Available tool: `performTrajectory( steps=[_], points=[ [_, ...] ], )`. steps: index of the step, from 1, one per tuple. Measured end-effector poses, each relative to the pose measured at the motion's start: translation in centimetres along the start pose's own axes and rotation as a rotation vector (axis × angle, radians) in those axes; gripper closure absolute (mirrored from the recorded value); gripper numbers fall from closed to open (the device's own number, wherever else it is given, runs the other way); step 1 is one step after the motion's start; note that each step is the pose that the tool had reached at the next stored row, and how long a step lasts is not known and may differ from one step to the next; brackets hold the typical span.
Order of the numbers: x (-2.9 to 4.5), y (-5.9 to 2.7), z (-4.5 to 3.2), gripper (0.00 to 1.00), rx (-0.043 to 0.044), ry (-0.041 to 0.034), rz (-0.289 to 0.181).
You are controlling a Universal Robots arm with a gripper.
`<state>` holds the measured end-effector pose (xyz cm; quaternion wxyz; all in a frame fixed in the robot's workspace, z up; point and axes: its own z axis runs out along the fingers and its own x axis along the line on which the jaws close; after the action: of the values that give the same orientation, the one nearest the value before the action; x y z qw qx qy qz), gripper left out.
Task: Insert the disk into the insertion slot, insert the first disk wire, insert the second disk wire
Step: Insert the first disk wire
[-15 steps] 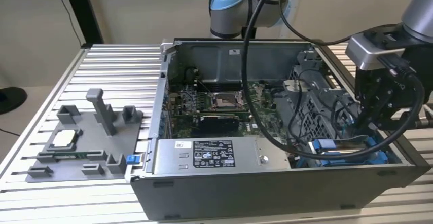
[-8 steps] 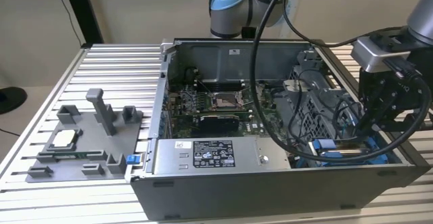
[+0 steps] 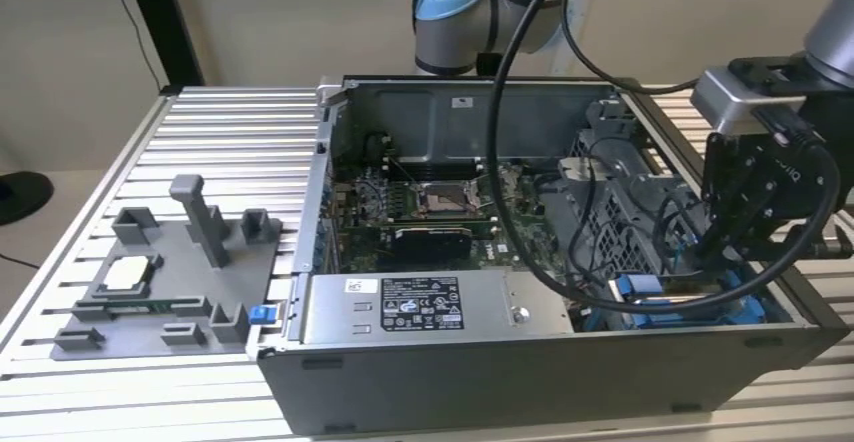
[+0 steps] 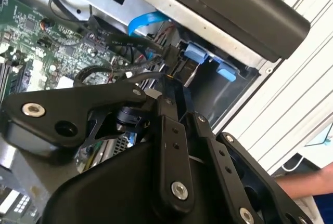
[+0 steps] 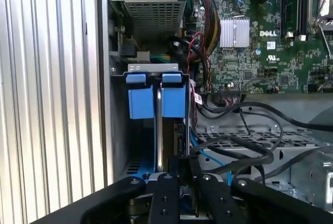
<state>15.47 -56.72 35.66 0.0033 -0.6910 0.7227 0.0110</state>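
slatted metal worktop (image 3: 214, 132) all round, open computer case (image 3: 534, 372) sitting on it, and the arm is reaching down into the corner of the case at the exterior view's right. the disk (image 5: 158, 130) stands edge-on in the first wrist view, with its blue carrier (image 5: 141, 102) inside the grey insertion slot (image 5: 153, 68). the two blue tabs sit right at the slot's metal rim, so by my reading step one is done and the disk is home.

now the wires. the claw (image 5: 181, 162) is drawn in narrow, right at the end of the disk away from the tabs. black cables (image 5: 234, 148) sweep in from the motherboard side to that same spot. whether it is pinching a plug i cannot tell, since its own black links hide the contact. i also cannot tell whether either wire is seated, so i judge the wire steps as under way, not finished. a pale blue cable (image 4: 145, 22) loops nearby in the second wrist view.
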Motion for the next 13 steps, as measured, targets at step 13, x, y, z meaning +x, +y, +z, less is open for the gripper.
performTrajectory(
  steps=[13],
  points=[
    [0.04,-0.34,0.62,1.0,-0.001,0.0003,0.0]
  ],
)
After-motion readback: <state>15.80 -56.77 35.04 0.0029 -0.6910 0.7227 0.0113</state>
